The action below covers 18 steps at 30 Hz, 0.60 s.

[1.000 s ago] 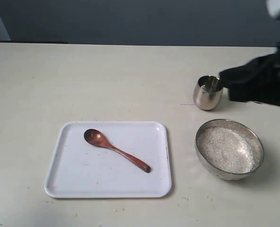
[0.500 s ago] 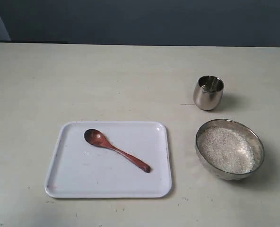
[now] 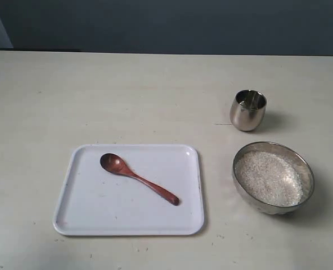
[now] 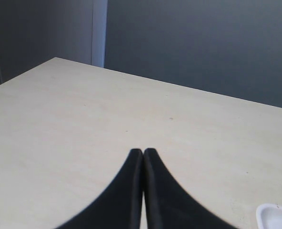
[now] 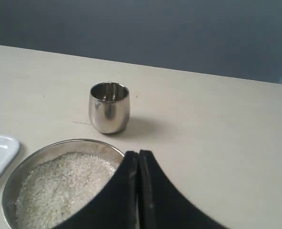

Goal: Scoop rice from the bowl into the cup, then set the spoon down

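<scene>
I find the slim reddish-brown wooden spoon (image 3: 138, 179) lying flat on the white rectangular tray (image 3: 99, 211). The wide shiny steel bowl (image 3: 252, 201), holding white uncooked rice (image 3: 268, 177), sits right of the tray on the pale desk (image 3: 127, 95). The small steel cup (image 3: 248, 110) stands upright near it, apart. The left pincer (image 4: 143, 151) and right pincer (image 5: 138, 153) are both pressed together, empty.

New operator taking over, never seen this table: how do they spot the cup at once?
On the pale table, look right of the white tray in the exterior view, where two steel vessels stand. The wide one is the bowl of rice; the cup stands apart, beyond it. It is the small, narrow, rounded tumbler without a handle.
</scene>
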{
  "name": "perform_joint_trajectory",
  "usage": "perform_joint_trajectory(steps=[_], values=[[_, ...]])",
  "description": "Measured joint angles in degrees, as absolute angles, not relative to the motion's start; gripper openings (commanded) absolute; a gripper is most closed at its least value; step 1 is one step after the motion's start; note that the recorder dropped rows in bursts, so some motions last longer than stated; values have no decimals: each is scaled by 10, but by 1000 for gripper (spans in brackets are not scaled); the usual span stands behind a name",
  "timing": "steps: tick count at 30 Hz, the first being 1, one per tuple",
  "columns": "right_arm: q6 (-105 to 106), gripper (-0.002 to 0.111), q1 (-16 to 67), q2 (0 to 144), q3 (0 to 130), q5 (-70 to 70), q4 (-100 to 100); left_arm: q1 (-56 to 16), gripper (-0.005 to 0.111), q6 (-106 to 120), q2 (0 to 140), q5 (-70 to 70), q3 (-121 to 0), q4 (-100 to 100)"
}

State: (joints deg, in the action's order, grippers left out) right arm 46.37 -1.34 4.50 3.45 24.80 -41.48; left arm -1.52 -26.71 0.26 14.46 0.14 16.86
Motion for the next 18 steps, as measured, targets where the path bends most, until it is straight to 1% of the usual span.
perform_joint_trajectory(steps=[9, 13, 18], values=[[467, -1, -13, 44, 35, 250, -411, -15, 0, -267, 3, 145, 1, 169], [466, -1, -13, 44, 35, 250, -411, -46, 0, -267, 3, 145, 1, 169], [466, -1, -13, 44, 35, 250, -411, -49, 0, -267, 3, 145, 1, 169]])
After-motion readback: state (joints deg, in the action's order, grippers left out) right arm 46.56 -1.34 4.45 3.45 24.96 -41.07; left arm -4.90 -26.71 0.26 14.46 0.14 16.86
